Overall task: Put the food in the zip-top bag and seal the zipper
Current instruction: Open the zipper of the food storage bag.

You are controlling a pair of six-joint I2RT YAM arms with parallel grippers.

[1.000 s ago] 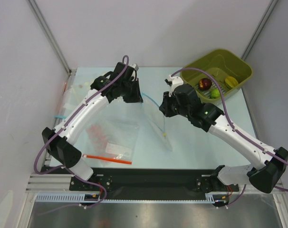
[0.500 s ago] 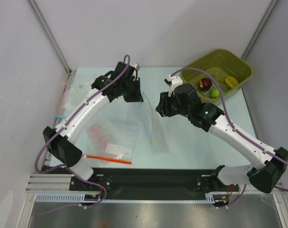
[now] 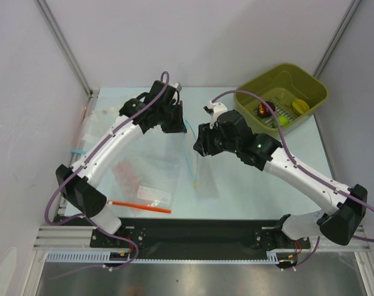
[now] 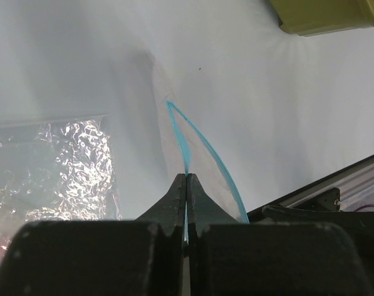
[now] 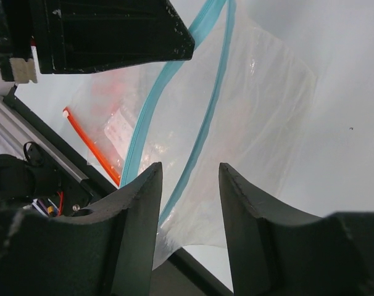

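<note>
The bag (image 3: 205,179) lies mid-frame in the top view, its blue zipper (image 4: 202,145) gaping. The left gripper (image 4: 187,179) pinches one zipper lip with its jaws pressed together. The right gripper (image 5: 190,169) hovers over the other lip, jaws spread. The step looks like opening the mouth, so next the right should pinch its lip. The fruits (image 3: 265,110) sit in the bin (image 3: 298,77), upper right.

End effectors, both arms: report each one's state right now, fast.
Left end effector: shut on the zipper of the zip-top bag.
Right end effector: open, holding nothing; the zipper runs between its jaws.
</note>
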